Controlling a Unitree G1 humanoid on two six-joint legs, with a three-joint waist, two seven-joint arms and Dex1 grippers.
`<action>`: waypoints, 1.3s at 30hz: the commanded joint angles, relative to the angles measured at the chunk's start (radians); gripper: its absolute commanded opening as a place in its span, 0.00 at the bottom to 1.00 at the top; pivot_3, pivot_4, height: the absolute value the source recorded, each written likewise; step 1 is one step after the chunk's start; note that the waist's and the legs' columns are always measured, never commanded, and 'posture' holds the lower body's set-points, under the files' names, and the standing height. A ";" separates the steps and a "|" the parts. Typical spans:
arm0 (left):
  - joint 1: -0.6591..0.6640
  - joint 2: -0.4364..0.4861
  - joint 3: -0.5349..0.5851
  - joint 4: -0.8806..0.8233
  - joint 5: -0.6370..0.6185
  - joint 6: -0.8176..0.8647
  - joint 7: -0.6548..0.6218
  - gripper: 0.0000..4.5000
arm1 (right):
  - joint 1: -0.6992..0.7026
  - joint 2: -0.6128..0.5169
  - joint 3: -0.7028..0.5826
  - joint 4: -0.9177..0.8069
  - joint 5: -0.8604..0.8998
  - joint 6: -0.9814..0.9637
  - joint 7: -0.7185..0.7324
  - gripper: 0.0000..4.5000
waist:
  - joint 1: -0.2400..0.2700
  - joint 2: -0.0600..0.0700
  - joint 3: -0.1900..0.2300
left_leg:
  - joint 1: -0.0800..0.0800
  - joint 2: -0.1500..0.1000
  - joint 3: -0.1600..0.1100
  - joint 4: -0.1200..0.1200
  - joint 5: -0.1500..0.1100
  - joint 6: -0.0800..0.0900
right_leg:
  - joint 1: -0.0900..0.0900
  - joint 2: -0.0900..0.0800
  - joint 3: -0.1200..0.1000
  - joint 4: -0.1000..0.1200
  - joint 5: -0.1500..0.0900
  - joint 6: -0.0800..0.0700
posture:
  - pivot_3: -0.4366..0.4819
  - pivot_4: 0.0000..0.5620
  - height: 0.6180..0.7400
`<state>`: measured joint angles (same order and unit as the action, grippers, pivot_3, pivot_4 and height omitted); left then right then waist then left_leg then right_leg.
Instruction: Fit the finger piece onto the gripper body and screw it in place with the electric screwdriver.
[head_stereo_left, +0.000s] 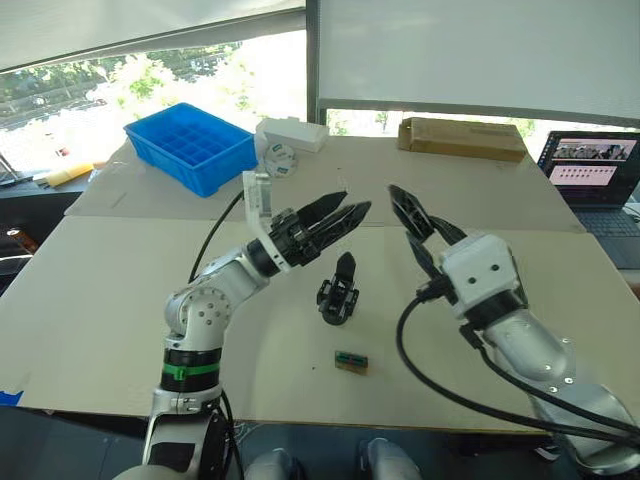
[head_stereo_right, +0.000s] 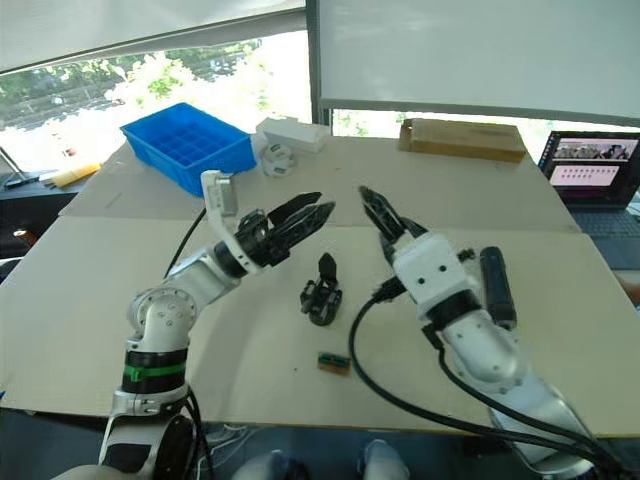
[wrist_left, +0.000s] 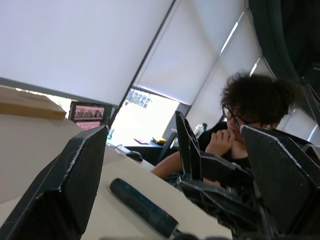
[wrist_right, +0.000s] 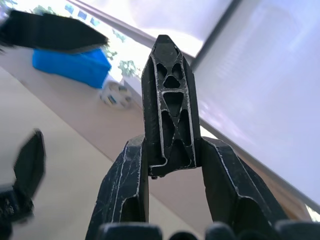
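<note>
The gripper body (head_stereo_left: 338, 292) stands on the table's middle, its one pointed finger up. Up and to its left, my left gripper (head_stereo_left: 355, 202) hovers open with nothing between its fingers. Up and to its right, my right gripper (head_stereo_left: 418, 232) is raised off the table. It is shut on the finger piece (wrist_right: 170, 107), a black latticed wedge that sticks out past the fingers (wrist_right: 125, 185). The electric screwdriver (head_stereo_right: 497, 285) lies flat on the table to the right of my right arm, and its barrel (wrist_left: 142, 207) appears again in the left wrist view.
A small tan-and-green block (head_stereo_left: 351, 362) lies near the front edge. At the back stand a blue compartment tray (head_stereo_left: 190, 145), a white box (head_stereo_left: 292, 133), a white ball (head_stereo_left: 280, 158) and a cardboard box (head_stereo_left: 462, 138). A laptop (head_stereo_left: 595, 170) sits far right. A person (wrist_left: 250, 115) sits beyond the table.
</note>
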<state>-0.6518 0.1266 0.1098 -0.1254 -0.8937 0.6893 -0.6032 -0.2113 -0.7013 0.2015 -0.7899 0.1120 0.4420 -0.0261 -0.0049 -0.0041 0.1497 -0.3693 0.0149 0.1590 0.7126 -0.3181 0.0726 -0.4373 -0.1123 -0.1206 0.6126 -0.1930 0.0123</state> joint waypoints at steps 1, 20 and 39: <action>-0.021 -0.059 -0.005 0.038 0.024 -0.050 0.047 1.00 | -0.029 0.045 0.015 0.006 -0.085 -0.062 0.034 0.24 | 0.003 0.000 0.000 | 0.000 0.000 0.000 0.000 0.000 0.000 | 0.000 0.000 0.000 0.000 0.000 0.000 | 0.48 0.27 1.00; 0.037 -0.178 -0.015 -0.019 0.001 -0.100 0.083 0.00 | 0.004 0.200 -0.020 0.044 -0.200 -0.103 0.204 0.24 | 0.001 -0.001 0.000 | 0.000 0.000 0.000 0.000 0.000 0.000 | 0.000 0.000 -0.001 0.000 0.000 -0.001 | 0.48 0.27 1.00; -0.111 0.186 -0.018 0.119 -0.174 0.203 -0.311 0.00 | -0.050 -0.139 -0.594 0.024 0.921 0.566 0.655 1.00 | -0.002 -0.002 0.002 | 0.000 0.000 -0.002 0.001 0.000 0.000 | 0.000 0.001 -0.001 0.001 0.005 -0.009 | 0.48 0.27 1.00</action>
<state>-0.7162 0.2818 0.1019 -0.0123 -1.0411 0.8374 -0.8172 -0.2299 -0.8101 -0.3244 -0.7758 0.8140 0.8998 0.6242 -0.0065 -0.0058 0.1518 -0.3695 0.0154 0.1573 0.7130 -0.3181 0.0731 -0.4377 -0.1115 -0.1221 0.6127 -0.1879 0.0021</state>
